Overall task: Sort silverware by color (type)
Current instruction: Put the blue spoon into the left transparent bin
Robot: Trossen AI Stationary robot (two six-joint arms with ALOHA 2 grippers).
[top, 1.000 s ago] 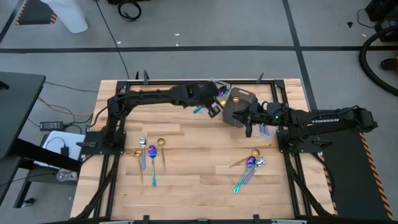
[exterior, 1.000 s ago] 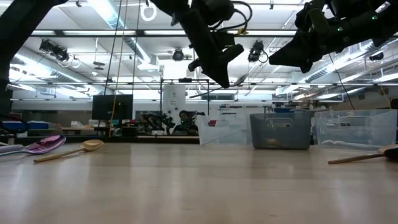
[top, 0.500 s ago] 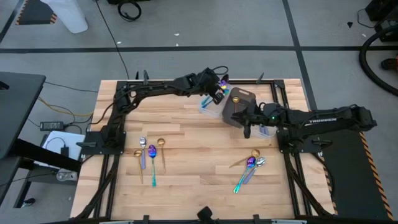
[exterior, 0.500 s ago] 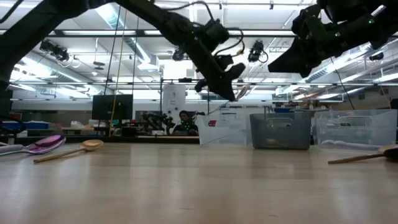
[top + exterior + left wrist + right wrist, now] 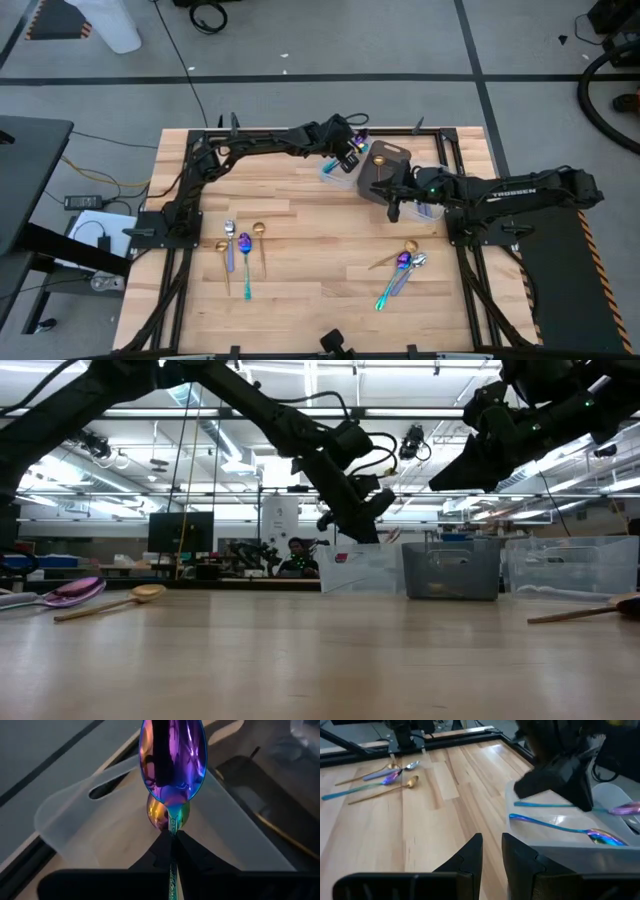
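high view: left gripper [image 5: 349, 160] w/ iridescent spoon [image 5: 351, 153] is over clear tray [image 5: 332, 172] near table's [image 5: 300, 230] far edge; right gripper [image 5: 395, 205] waits by dark bin [image 5: 388, 160]; other spoons lie nr left and right edges. low view: left arm hangs above tray, open room below. left wrist: fingers clamped on spoon handle, a second iridescent spoon [image 5: 167, 812] below in tray. right wrist: fingers part open, empty. step looks like drop-off; next: lower, let go inside tray walls.
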